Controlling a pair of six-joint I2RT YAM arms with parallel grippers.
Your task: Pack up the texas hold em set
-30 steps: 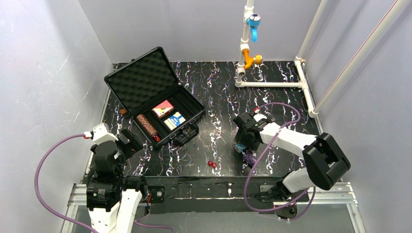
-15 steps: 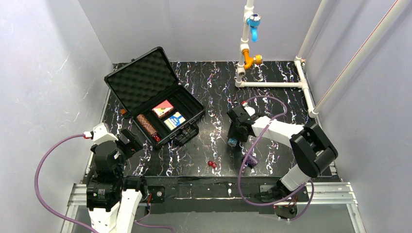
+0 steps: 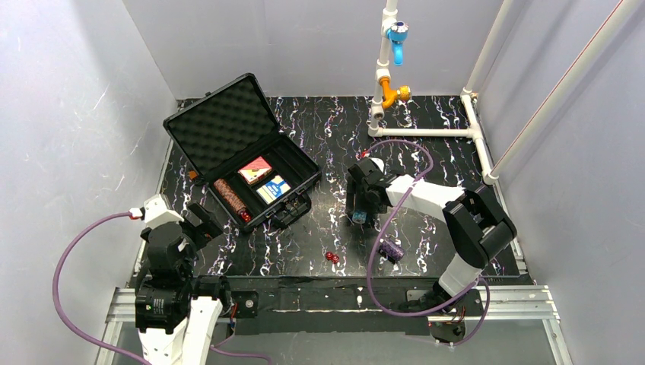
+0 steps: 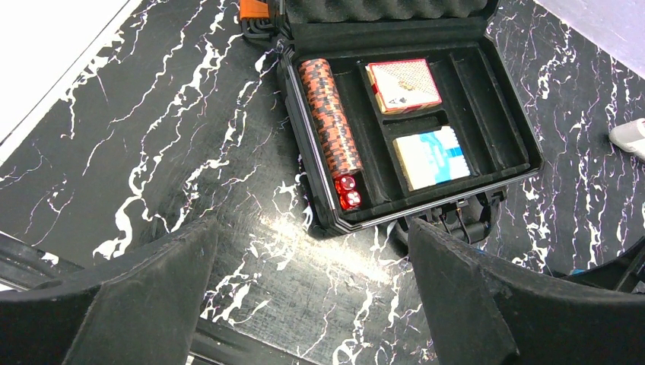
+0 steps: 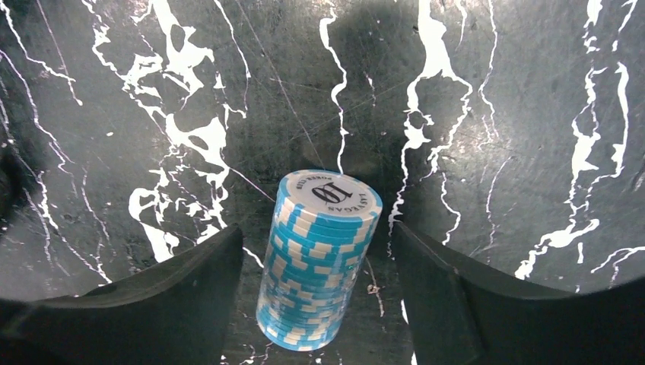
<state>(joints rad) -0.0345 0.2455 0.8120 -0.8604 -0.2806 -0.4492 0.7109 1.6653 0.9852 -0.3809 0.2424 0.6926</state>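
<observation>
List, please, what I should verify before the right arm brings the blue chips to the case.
1. Blue chip stack sits between the fingers of the right pincer: ok.
2. Grip is firm: not ok, gaps show either side.
3. Case lid open: ok.
4. Empty slot beside the card boxes: ok.
5. Left pincer open, outside the case: ok.
6. Everything else packed: not ok, purple chips and red dice lie on the table.
</observation>
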